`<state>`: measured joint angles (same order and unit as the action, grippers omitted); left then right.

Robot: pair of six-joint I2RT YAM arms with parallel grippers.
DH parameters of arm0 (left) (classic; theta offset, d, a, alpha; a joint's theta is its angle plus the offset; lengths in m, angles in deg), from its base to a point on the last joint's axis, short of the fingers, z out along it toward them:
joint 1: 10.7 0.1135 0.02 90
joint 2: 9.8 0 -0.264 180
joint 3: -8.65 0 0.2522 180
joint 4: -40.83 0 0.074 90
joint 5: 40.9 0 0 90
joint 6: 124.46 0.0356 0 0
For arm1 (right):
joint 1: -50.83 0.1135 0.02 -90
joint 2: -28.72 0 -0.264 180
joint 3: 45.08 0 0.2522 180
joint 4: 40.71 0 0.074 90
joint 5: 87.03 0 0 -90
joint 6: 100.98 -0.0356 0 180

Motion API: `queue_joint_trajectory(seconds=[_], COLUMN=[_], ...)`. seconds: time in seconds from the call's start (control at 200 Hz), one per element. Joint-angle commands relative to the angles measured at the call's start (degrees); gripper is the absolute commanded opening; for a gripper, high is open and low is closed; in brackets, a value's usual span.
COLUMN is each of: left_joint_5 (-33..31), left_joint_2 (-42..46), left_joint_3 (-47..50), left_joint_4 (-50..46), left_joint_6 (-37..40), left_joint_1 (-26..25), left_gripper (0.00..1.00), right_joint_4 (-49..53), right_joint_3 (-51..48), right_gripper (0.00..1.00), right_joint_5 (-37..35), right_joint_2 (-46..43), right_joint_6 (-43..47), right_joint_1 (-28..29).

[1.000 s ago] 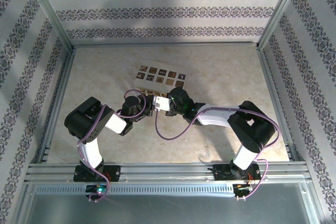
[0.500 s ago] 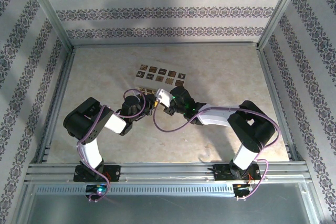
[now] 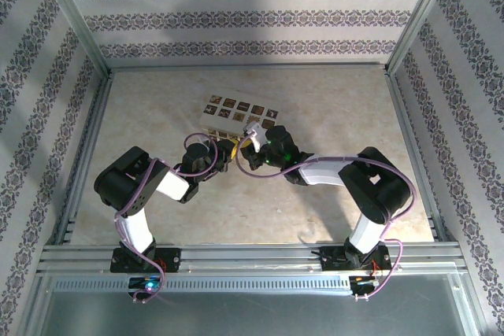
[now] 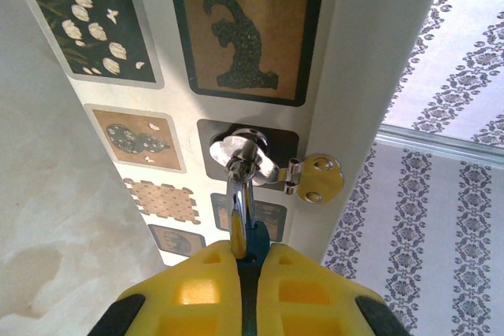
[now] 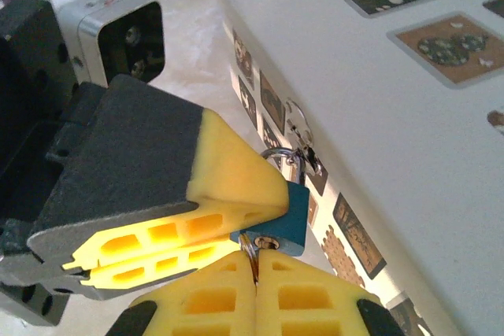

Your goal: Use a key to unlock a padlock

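- Although the key (image 5: pixel 253 257) appears to be seated in the keyhole on the underside of the blue padlock (image 5: pixel 289 216), the lock reads as unopened. The shackle (image 4: pixel 238 202) runs straight into the body with no gap to be seen.
- Left pincer (image 4: pixel 249 261): clenched on the padlock body, steadying it.
- Right pincer (image 5: pixel 256 277): clenched on the key, directly below the lock. Very little of the key can be seen between the pads.
- Location: the padlock hangs by its shackle from the staple (image 4: pixel 240 149) of a hasp on the side of the white patterned box (image 5: pixel 378 92), which sits mid-surface (image 3: pixel 331 100).
- Done, in my judgement: lock gripped and key inserted.
- Outstanding: turn the key and free the shackle.
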<state>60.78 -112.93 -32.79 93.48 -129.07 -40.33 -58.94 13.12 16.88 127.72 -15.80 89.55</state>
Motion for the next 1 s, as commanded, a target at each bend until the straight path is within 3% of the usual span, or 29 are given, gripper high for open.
queue_joint_trajectory(seconds=[0.0,0.345,0.994], left_joint_5=[3.9,3.5,3.4], left_joint_2=[1.7,1.9,2.1], left_joint_3=[0.0,0.3,0.4], left_joint_4=[2.8,2.6,2.5], left_joint_6=[0.8,0.9,0.9], left_joint_1=[-1.2,-1.2,-1.2], left_gripper=[0.00,0.00,0.00], right_joint_4=[-8.8,-10.4,-11.9], right_joint_3=[0.2,-1.1,-2.5], right_gripper=[0.00,0.00,0.00], right_joint_5=[0.0,-0.3,-0.2], right_joint_2=[0.9,2.1,2.1], right_joint_6=[-8.7,-18.1,-22.9], right_joint_1=[-1.0,-1.2,-1.3])
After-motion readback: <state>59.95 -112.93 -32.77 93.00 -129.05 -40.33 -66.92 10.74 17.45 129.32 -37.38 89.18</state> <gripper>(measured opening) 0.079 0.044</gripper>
